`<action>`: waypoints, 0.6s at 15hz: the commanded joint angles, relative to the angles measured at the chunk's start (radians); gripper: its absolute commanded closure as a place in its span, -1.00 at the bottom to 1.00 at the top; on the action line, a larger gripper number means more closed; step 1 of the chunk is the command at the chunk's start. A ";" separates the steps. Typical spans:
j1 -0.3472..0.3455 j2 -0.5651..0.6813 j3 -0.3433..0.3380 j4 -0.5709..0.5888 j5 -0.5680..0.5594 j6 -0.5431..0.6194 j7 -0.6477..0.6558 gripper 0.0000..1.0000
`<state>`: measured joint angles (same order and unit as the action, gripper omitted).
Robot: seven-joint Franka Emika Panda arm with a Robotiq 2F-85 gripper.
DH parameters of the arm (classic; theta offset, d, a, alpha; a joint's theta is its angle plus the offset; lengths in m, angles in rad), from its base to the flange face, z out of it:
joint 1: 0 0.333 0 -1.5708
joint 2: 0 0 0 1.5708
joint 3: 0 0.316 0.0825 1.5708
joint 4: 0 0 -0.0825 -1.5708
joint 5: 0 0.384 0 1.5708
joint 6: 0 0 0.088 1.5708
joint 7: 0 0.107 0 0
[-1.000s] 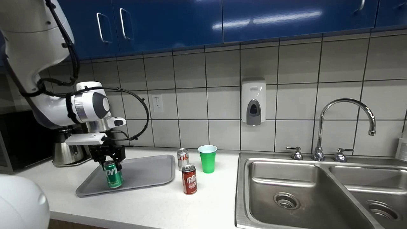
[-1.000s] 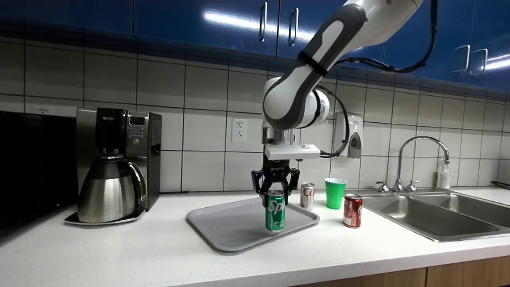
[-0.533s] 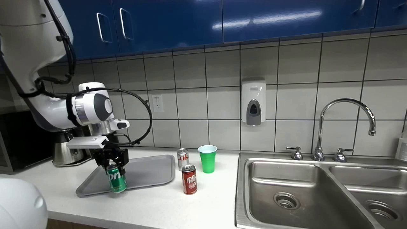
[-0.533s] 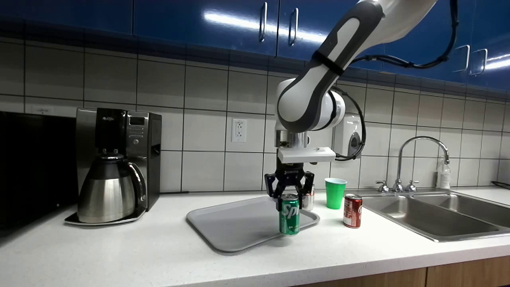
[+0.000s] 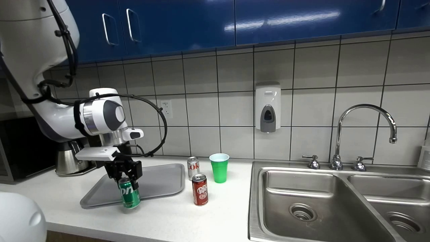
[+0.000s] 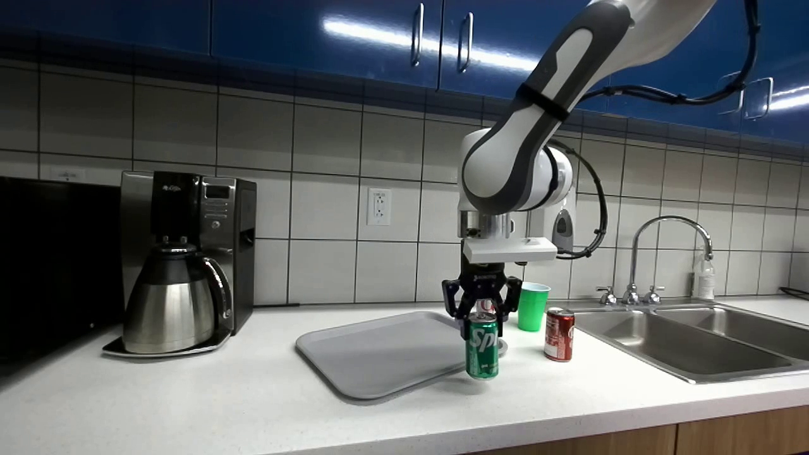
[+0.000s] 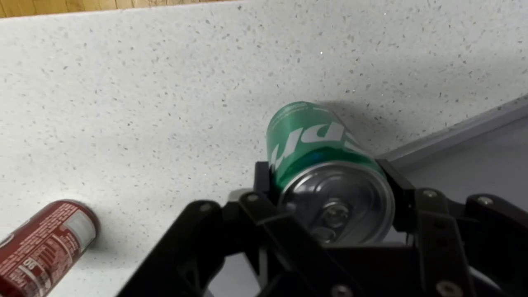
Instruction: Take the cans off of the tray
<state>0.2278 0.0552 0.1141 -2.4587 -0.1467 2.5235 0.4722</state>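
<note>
My gripper point(image 5: 127, 184) is shut on the upper part of the green can point(image 5: 131, 199). In the wrist view its fingers point(image 7: 328, 185) press both sides of the green can point(image 7: 307, 134). The green can is past the front edge of the grey tray point(image 5: 161, 178), over the white counter. I cannot tell whether its base touches the counter. The dark red can point(image 5: 200, 191) stands upright on the counter to the right of the tray. The silvery grey can point(image 5: 193, 168) stands behind it, beside the tray; the gripper point(image 6: 483, 328) mostly hides it in an exterior view. The tray holds no can.
A bright green cup point(image 5: 219, 168) stands near the silvery grey can. The steel sink point(image 5: 255, 201) is on the right. A coffee maker with a steel pot point(image 6: 174, 309) stands on the left. The counter's front edge point(image 7: 123, 12) shows in the wrist view.
The gripper has carried the green can from over the tray to the right and forward, past the tray's front edge and lower. The other cans, cup and tray have not moved.
</note>
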 commanded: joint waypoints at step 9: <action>-0.046 -0.045 -0.001 -0.070 0.072 0.055 -0.011 0.23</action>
<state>0.1997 0.0544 0.1068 -2.4927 -0.1008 2.5584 0.4721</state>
